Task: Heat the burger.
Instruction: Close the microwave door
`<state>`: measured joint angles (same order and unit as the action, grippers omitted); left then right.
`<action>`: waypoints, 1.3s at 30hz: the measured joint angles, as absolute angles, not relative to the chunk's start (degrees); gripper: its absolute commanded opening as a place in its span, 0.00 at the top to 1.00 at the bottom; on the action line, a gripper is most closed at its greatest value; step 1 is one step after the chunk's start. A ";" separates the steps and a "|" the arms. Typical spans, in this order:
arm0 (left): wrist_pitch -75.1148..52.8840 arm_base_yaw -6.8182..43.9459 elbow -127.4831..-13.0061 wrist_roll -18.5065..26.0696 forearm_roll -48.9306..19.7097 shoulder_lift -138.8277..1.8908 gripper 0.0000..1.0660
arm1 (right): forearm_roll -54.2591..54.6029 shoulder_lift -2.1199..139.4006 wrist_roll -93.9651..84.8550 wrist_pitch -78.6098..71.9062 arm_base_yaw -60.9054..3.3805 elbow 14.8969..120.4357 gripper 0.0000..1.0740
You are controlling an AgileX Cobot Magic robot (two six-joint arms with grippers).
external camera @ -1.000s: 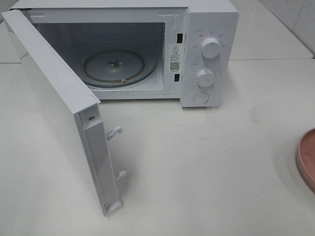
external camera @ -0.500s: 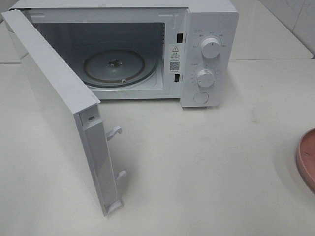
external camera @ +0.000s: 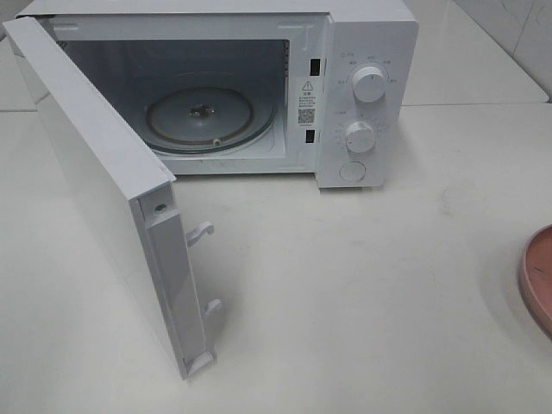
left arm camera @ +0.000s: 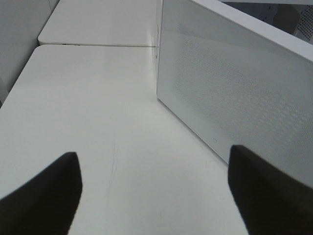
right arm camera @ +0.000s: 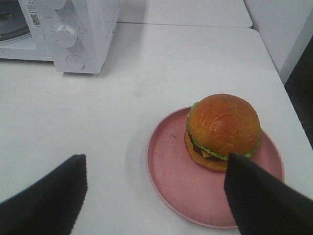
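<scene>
The burger, with a glossy brown bun, green lettuce and yellow cheese, sits on a pink plate in the right wrist view. My right gripper is open above the table, its fingers wide apart, with the burger just beyond the right finger. In the exterior high view only the plate's rim shows at the right edge; the burger is out of view there. The white microwave stands at the back with its door swung open and its glass turntable bare. My left gripper is open beside the door's outer face.
The microwave's two knobs and round button face the front. The open door juts far forward on the left. The table's right edge lies close beside the plate. A second table top adjoins at the back.
</scene>
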<state>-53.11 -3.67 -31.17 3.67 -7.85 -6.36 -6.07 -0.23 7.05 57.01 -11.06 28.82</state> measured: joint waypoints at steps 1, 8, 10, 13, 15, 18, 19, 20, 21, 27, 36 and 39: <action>-52.25 -3.67 -31.17 3.67 -8.02 -7.51 0.48 | -6.07 -0.23 7.05 57.01 -11.06 28.82 0.30; -43.83 -3.67 -31.17 3.67 -9.17 -17.25 0.91 | -6.07 -0.23 7.05 57.01 -11.06 28.82 0.30; -42.23 -3.67 -31.17 3.67 -9.57 -18.39 0.98 | -6.07 -0.23 7.05 57.01 -11.06 28.82 0.30; -36.73 -3.67 -30.83 3.67 -10.89 -21.43 1.00 | -6.07 -0.23 7.05 57.01 -11.06 28.82 0.30; -32.77 -3.67 -29.97 3.72 -11.12 -23.20 1.00 | -6.07 -0.23 7.05 57.01 -11.06 28.82 0.30; -27.67 -3.67 -28.25 4.30 -11.40 -25.95 1.00 | -6.07 -0.23 7.05 57.01 -11.06 28.82 0.30; -26.01 -3.67 -27.67 4.47 -11.46 -26.93 1.00 | -6.07 -0.23 7.05 57.01 -11.06 28.82 0.30; -20.97 -3.67 -25.78 5.16 -11.46 -28.59 1.00 | -6.07 -0.23 7.05 57.01 -11.06 28.82 0.30; -20.97 -3.67 -25.78 5.16 -11.46 -28.59 1.00 | -6.07 -0.23 7.05 57.01 -11.06 28.82 0.30; -2.81 -3.67 -19.54 5.56 -11.52 -33.86 1.00 | -6.07 -0.23 7.05 57.01 -11.06 28.82 0.30; 16.27 -3.67 -14.15 3.50 -7.56 -46.41 1.00 | -6.07 -0.23 7.05 57.01 -11.06 28.82 0.30; 21.14 -3.67 -14.04 0.40 -2.23 -50.71 1.00 | -6.07 -0.23 7.05 57.01 -11.06 28.82 0.30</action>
